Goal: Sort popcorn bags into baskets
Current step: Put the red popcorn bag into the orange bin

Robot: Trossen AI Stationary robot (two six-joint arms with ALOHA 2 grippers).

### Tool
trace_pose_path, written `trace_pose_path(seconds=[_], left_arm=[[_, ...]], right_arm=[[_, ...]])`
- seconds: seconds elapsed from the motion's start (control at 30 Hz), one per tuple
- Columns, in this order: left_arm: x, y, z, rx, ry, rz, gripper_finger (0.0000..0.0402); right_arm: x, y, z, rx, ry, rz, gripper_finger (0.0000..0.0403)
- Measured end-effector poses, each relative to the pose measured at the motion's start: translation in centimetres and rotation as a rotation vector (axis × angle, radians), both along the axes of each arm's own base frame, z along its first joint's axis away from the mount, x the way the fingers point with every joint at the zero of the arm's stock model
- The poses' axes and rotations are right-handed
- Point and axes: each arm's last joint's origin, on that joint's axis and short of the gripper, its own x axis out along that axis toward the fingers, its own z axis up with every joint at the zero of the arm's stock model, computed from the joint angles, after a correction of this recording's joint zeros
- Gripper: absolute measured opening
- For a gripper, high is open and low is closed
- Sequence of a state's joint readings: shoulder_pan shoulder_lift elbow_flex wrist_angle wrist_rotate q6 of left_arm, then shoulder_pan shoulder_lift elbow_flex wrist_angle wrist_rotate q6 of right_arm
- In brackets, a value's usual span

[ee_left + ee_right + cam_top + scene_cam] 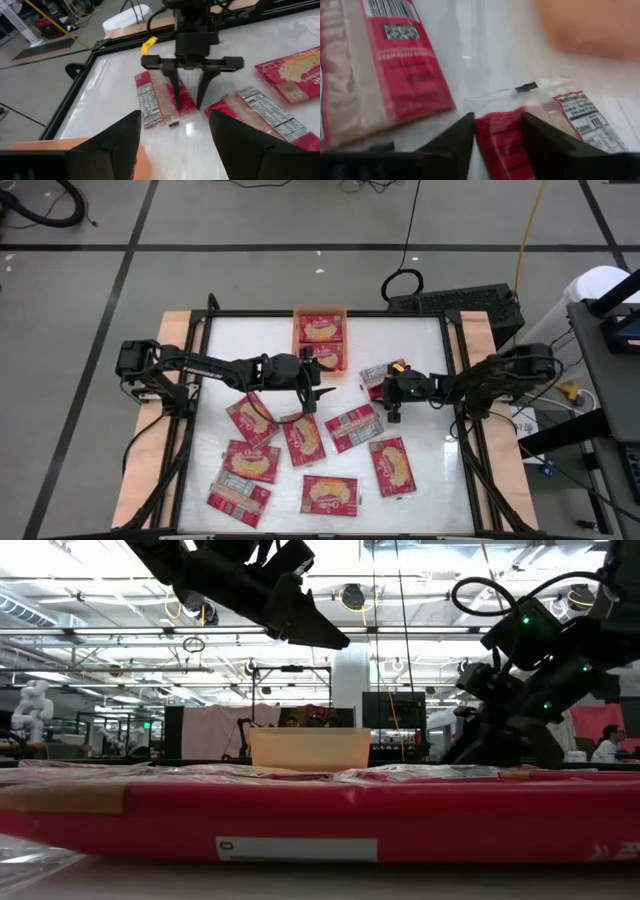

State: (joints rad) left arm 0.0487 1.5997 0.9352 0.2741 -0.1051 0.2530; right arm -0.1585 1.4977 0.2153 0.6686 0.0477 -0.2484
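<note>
Overhead view first: the orange tray (320,311) sits at the far middle of the table with two popcorn bags (320,328) already laid in it, while the rest lie scattered over the near half, some face up, some showing pale backs. Just beside the tray the left gripper (312,383) hangs with its fingers spread and nothing between them, so I'd judge it free to reach for a fresh bag. Just right of the table's middle, the right gripper (392,398) stands on a packet (378,376), fingers parted to straddle one red end. Both wrist cameras show that straddle (496,131); whether the pads truly pinch it I cannot tell. From table height, one near bag (320,820) blocks the table top.
</note>
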Motion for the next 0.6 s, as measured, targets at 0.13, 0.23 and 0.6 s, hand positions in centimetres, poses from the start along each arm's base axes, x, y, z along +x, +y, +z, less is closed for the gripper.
trace_pose_path(seconds=[0.13,0.23,0.6], left_arm=[[0.0,0.1,0.0,0.000,0.000,0.004,0.0239],[0.0,0.1,0.0,0.003,0.001,0.002,0.0239],[1.1,-0.3,-2.1,0.073,0.027,-0.045,0.0239]], right_arm=[[0.2,0.0,-0.6,0.024,0.004,-0.010,0.0039],[0.2,-0.1,-0.6,0.043,-0.006,-0.039,0.0014],[1.0,-0.1,2.7,0.129,-0.213,-0.051,0.0000]])
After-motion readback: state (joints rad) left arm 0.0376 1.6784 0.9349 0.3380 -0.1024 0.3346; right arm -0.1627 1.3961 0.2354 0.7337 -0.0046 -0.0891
